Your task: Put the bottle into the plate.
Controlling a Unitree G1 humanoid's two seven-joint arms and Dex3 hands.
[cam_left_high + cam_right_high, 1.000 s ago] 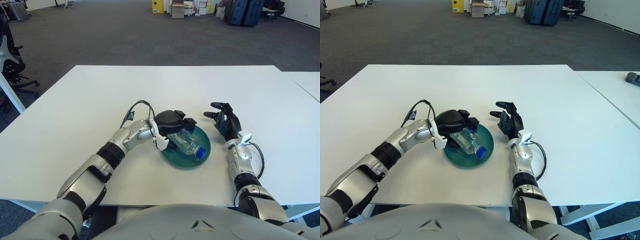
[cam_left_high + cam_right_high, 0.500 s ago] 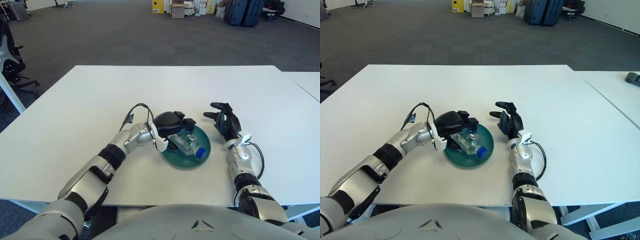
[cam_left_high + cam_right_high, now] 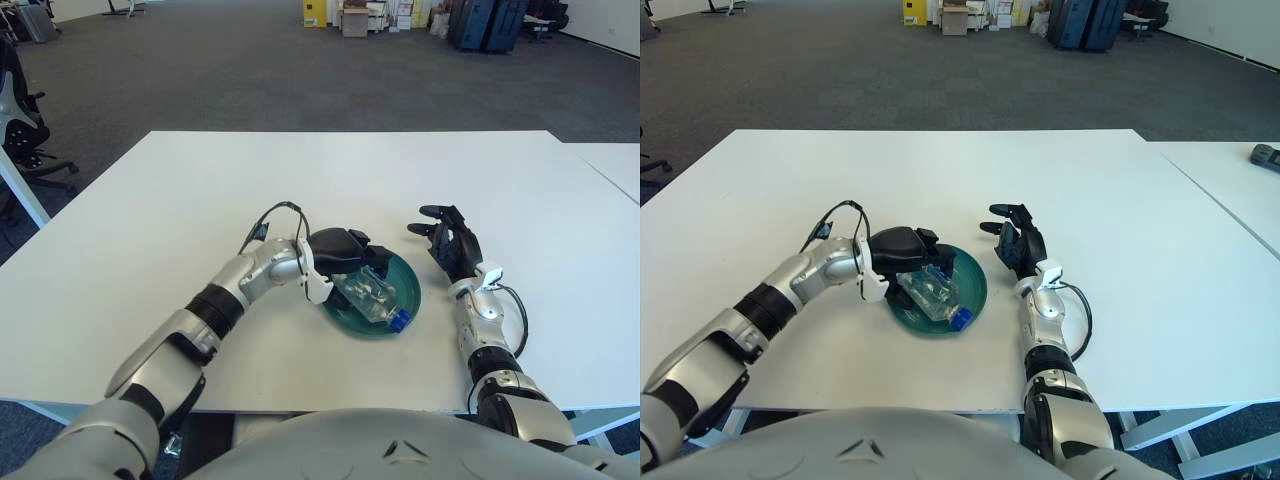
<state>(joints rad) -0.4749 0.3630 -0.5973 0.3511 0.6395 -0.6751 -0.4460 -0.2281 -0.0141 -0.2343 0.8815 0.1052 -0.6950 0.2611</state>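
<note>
A clear plastic bottle (image 3: 368,296) with a blue cap (image 3: 400,321) lies on its side in the round green plate (image 3: 408,283), cap pointing toward the table's front edge. My left hand (image 3: 345,252) hovers over the plate's left rim. Its fingers (image 3: 375,262) are loosened above the bottle's base end, and most of the bottle's length shows free below them. My right hand (image 3: 447,240) stays idle just to the right of the plate, fingers spread and holding nothing.
The white table (image 3: 180,200) carries only the plate and my arms. A black cable (image 3: 268,220) loops off my left wrist. A second white table (image 3: 1240,170) adjoins on the right, with a small dark object (image 3: 1266,156) on it.
The bottle has dropped flatter into the plate, its cap swinging toward the front edge. My left hand has drawn back a little to the left and eased its fingers. My right hand has not moved.
</note>
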